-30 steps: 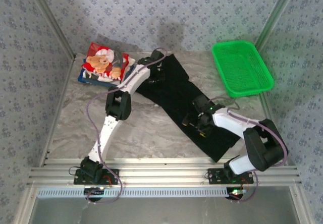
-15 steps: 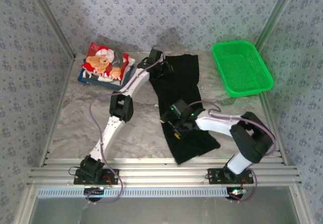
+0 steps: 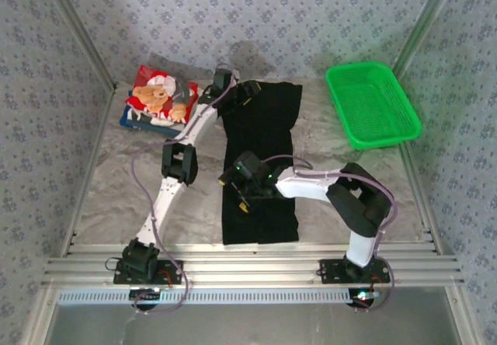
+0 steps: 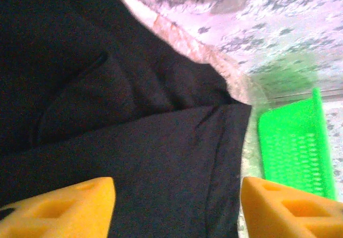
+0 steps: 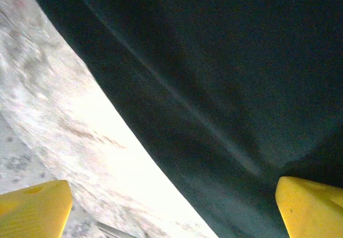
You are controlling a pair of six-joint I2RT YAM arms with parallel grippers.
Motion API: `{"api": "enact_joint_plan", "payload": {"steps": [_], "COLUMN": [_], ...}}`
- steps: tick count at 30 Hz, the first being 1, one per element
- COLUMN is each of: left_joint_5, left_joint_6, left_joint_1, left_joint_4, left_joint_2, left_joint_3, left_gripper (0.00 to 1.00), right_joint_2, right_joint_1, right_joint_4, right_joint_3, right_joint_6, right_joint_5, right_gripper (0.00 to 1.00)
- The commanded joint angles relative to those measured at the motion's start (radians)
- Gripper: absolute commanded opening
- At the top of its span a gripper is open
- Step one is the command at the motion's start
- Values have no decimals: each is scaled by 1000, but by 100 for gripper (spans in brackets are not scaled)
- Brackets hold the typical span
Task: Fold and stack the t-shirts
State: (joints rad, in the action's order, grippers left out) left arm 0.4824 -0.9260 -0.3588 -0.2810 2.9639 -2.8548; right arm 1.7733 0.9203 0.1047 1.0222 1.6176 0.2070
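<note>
The black t-shirt [image 3: 268, 135] lies on the table [image 3: 116, 189] as a long, narrow strip, its near end close to the front rail and its far end near the back edge.

My right pincer [image 3: 242, 193] hangs low over the strip's left edge, about halfway along it. Its jaws are spread wide and hold nothing. From the wrist, one yellow fingertip [image 5: 35, 206] sits over bare tabletop and the other over black cloth [image 5: 214, 61].

Farther back, my left pincer [image 3: 237, 96] is at the shirt's far-left corner, jaws released and apart, with rumpled black fabric [image 4: 134, 141] below them.

At the far left, the folded red-and-white teddy-bear t-shirt [image 3: 159, 96] rests on the dark blue t-shirt [image 3: 133, 121], close beside the black one. The green mesh basket [image 3: 371, 106] stands at the far right.
</note>
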Motion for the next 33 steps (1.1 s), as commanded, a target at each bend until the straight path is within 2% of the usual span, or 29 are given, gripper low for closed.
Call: {"api": "enact_joint_plan", "payload": {"steps": [1,3,5,8,10,12,14,16,18,21,24,29,33], "left_joint_5": [75,88,101,135,102,36,12,15,55,59,85,68,90], "left_joint_6": [-21,7,58,190,308,435,512,506,394,341,245,62,-30], "left_joint_1": [42,66,89,96,82,51,16,-16,-8,-15,-76,-175,-205], "left_joint_4": [50,6,-110,-377,-615,-837,-903,-761,-558,-489,-388,-217,-117], "left_joint_2": [-198,-289,-382,-509,-584,-668,-794,-993,-1212,-1416,-1578,-1784,-1849], "left_joint_3": [-34,-34,-34,-32,-21,51,261,676,1106,1460,1749,2120,2265], "left_gripper": [71,72,73,73,72,69,65,64,64,60,59,53,49], "right_joint_2": [-163,-286,-382,-454,-458,-459,-461,-471,-494,-542,-563,-605,-650], "right_joint_1": [38,36,14,-78,-157,-237,-262,-268,-278,-278,-286,-277,-283], "right_joint_4": [281,415,527,657,736,720,763,792,790,746,732,619,539], "right_joint_3": [34,32,18,9,8,-27,-30,-62,-126,-203,-255,-371,-467], "right_joint_6": [-69,-146,-203,-368,-485,-608,-721,-789,-814,-816,-819,-795,-761], "right_joint_5": [-67,-101,-113,-116,-106,-15,-3,30,59,88,105,157,186], "right_gripper": [100,100,100,100,100,100,99,99,95,92,87,78,67]}}
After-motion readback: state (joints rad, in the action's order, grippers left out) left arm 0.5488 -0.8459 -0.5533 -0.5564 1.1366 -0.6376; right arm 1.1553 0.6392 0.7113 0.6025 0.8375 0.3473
